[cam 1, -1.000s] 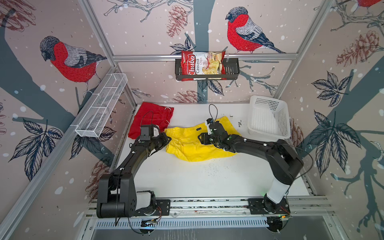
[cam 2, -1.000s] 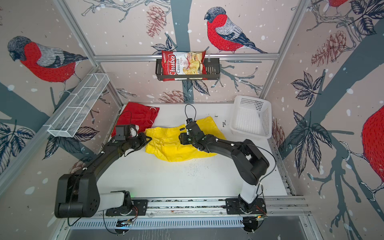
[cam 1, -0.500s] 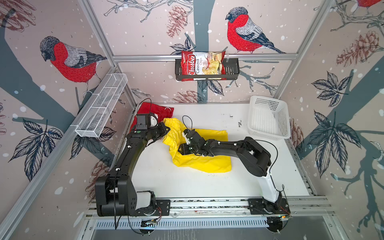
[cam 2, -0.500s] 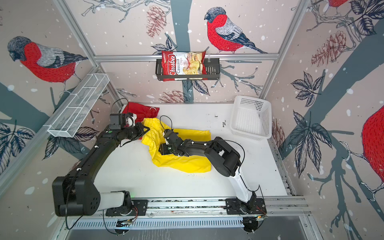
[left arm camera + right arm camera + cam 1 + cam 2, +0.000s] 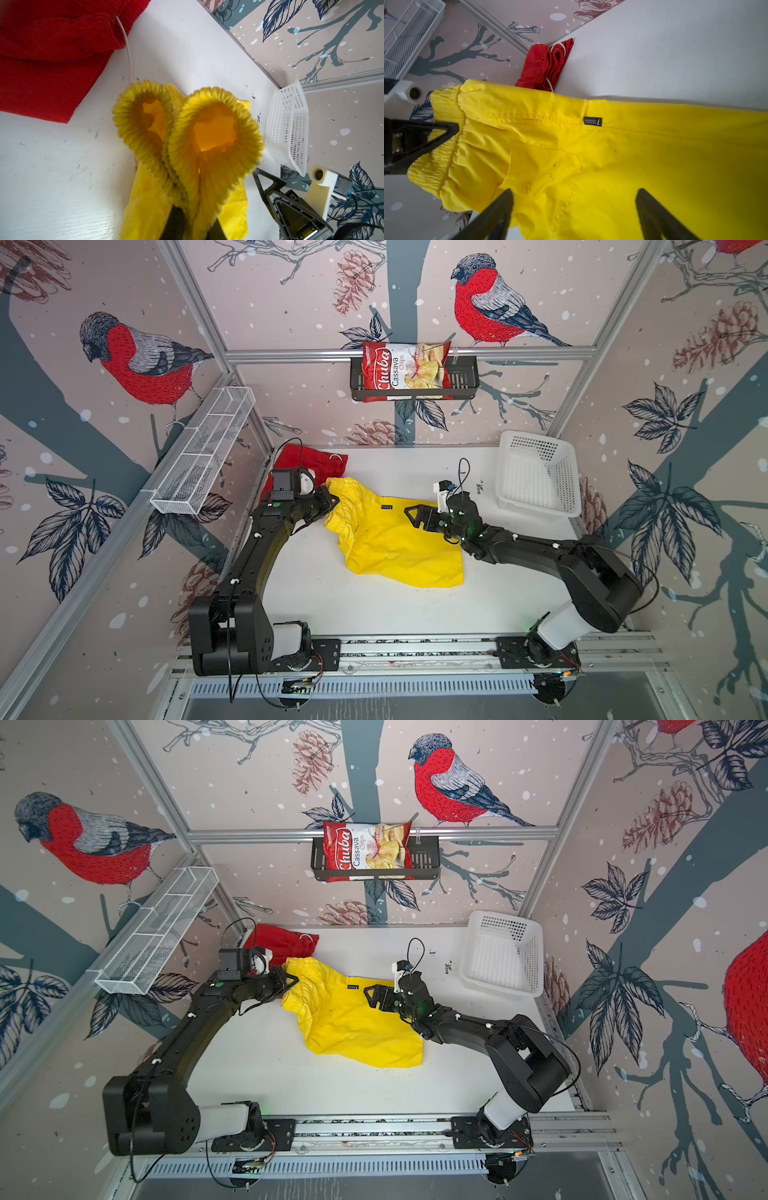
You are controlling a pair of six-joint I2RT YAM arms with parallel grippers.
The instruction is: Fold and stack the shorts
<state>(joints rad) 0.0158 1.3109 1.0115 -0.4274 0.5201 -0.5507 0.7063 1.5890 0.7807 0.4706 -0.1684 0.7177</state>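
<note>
The yellow shorts [image 5: 390,539] [image 5: 353,1019] lie folded over in the middle of the table, black label up. My left gripper [image 5: 332,499] [image 5: 291,981] [image 5: 195,226] is shut on their bunched elastic waistband [image 5: 207,135], holding that end up off the table. My right gripper [image 5: 411,517] [image 5: 370,997] [image 5: 574,199] hangs open just above the yellow fabric [image 5: 612,155], with nothing between its fingers. The red shorts [image 5: 320,460] [image 5: 286,942] [image 5: 52,62] [image 5: 544,64] lie folded flat in the back left corner, partly hidden behind my left wrist.
A white perforated basket [image 5: 536,477] [image 5: 503,952] [image 5: 291,124] stands at the back right. A red chips bag [image 5: 405,373] sits in a black rack on the back wall. A white wire shelf [image 5: 203,452] hangs on the left wall.
My right gripper moved leftward over the yellow shorts, then opened wider and drew back to the right. My left gripper stays shut on the waistband.
</note>
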